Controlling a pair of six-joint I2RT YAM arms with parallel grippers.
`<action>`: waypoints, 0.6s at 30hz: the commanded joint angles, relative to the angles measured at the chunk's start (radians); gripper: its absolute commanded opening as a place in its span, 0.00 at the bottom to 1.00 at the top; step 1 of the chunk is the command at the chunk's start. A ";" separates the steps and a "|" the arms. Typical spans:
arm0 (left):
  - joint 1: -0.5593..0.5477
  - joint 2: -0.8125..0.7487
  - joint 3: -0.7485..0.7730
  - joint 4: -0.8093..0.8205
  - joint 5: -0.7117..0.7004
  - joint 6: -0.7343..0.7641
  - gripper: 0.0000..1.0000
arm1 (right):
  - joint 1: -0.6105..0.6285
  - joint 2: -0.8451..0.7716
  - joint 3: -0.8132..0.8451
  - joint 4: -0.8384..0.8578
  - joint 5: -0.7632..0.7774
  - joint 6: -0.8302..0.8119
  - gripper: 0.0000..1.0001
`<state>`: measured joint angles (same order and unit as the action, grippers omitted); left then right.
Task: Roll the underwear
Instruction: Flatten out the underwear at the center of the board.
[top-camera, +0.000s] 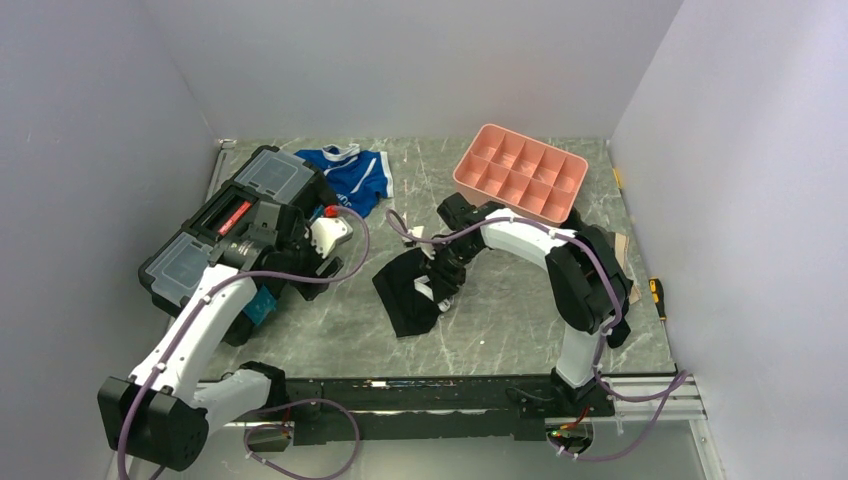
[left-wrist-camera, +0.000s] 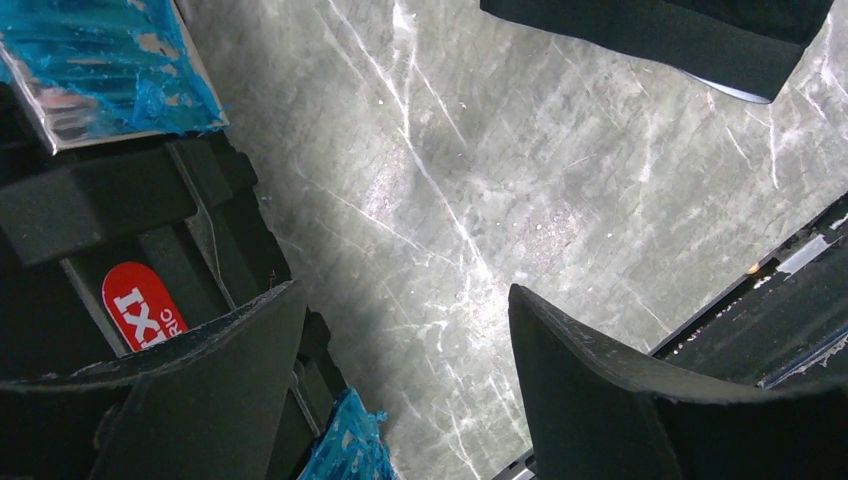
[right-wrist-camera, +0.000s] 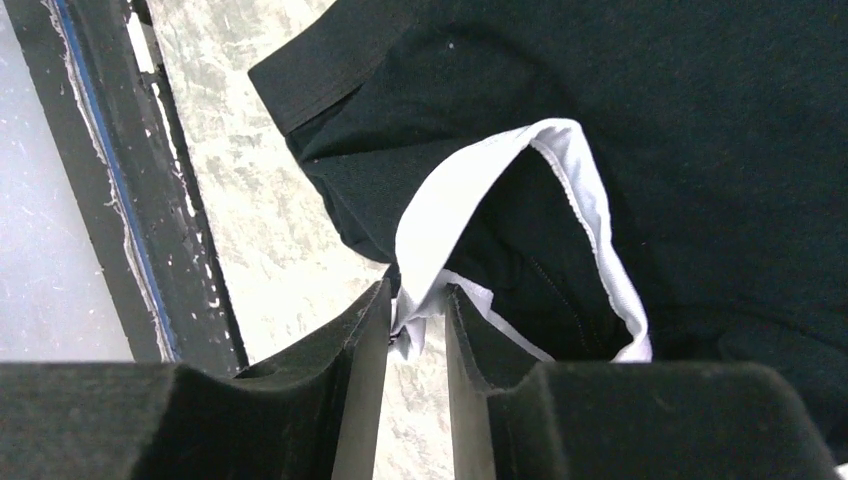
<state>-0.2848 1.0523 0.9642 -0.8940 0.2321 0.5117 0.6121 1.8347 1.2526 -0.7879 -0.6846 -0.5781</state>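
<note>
The black underwear (top-camera: 408, 292) lies crumpled on the marble table at centre. In the right wrist view its black fabric (right-wrist-camera: 640, 120) fills the upper right, with a white stripe edge (right-wrist-camera: 440, 215) looping down. My right gripper (top-camera: 437, 283) sits at the underwear's right edge; in the wrist view its tips (right-wrist-camera: 418, 305) are closing on a pinch of the white stripe fabric. My left gripper (top-camera: 322, 262) hovers left of the underwear, above the table beside the black toolbox; in its wrist view (left-wrist-camera: 408, 310) it is open and empty, with a corner of the underwear (left-wrist-camera: 660, 30) at the top.
A black toolbox (top-camera: 225, 225) with clear lids stands at left. A blue-and-white shirt lies at the back. A pink compartment tray (top-camera: 520, 172) sits at back right. Grey walls enclose the table; a black rail (top-camera: 420, 388) runs along the near edge.
</note>
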 joint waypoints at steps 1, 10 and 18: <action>0.003 0.029 0.057 0.029 0.044 0.008 0.80 | -0.001 -0.028 -0.023 -0.011 0.000 -0.001 0.32; -0.028 0.045 0.039 0.070 0.119 0.031 0.81 | -0.044 -0.028 -0.033 -0.018 0.016 0.047 0.11; -0.338 0.054 -0.022 0.213 0.004 0.064 0.85 | -0.266 0.003 0.090 -0.163 -0.253 0.042 0.00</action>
<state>-0.4820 1.1034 0.9562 -0.7807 0.2794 0.5415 0.4404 1.8351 1.2552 -0.8646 -0.7654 -0.5282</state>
